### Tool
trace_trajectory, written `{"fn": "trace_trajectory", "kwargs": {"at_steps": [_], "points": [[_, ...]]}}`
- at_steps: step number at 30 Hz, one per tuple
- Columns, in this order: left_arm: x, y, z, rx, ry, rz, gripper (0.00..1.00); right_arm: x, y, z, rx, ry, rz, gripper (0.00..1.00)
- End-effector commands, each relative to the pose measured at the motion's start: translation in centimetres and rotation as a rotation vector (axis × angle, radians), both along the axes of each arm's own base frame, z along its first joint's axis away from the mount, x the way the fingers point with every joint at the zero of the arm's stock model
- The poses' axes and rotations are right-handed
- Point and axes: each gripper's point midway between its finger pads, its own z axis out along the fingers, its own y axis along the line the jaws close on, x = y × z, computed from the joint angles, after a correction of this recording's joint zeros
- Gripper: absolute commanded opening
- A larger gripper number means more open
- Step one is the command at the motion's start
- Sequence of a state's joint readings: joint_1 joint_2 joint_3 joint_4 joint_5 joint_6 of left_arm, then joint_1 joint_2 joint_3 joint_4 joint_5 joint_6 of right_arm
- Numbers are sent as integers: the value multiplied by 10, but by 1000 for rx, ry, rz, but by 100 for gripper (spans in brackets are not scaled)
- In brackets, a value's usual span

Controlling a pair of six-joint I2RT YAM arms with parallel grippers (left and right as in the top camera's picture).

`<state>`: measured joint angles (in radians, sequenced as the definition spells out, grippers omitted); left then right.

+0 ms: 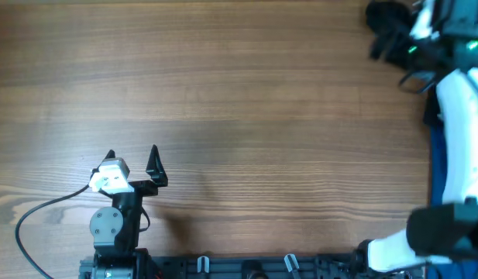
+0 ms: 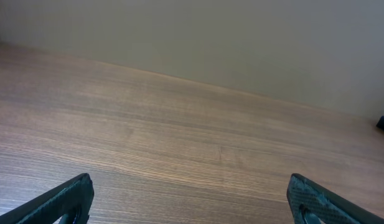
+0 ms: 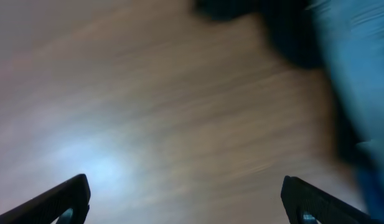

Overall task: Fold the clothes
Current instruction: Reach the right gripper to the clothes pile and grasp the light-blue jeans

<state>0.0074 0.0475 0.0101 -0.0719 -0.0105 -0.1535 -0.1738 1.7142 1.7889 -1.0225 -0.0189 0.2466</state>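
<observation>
The clothes are at the far right of the overhead view. My left gripper (image 1: pixel 132 155) is held above the table's front left, open, with only bare wood between its fingers (image 2: pixel 190 186). My right arm reaches along the right edge to the far right corner, where my right gripper (image 1: pixel 384 35) hovers. In the right wrist view it (image 3: pixel 185 183) is open with nothing between the fingers, and the picture is smeared by motion. A blurred blue mass (image 3: pixel 360 74) and a dark shape (image 3: pixel 285 31) fill that view's upper right, too blurred to identify.
A strip of dark blue fabric (image 1: pixel 435 159) lies along the table's right edge beside the white right arm (image 1: pixel 459 132). The wooden table (image 1: pixel 239 101) spans the overhead view. A cable (image 1: pixel 37 217) loops at the front left.
</observation>
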Motion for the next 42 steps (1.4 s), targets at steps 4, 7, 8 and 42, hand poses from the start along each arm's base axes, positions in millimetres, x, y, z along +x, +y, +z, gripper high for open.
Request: {"fn": "trace_trajectory", "kwargs": {"at_steps": [4,7,8,42], "points": [[0,-1,-1,19,-2,-5,100,42,-150,-3,15,-141,-320,99],[0,-1,-1,20,-2,-5,100,49,-206,-39,34,-158,-387,100],[0,-1,-1,19,-2,-5,100,46,-221,-52,31,-143,-415,99],[0,-1,-1,20,-2,-5,100,-18,-33,201,132,-627,25,4]]}}
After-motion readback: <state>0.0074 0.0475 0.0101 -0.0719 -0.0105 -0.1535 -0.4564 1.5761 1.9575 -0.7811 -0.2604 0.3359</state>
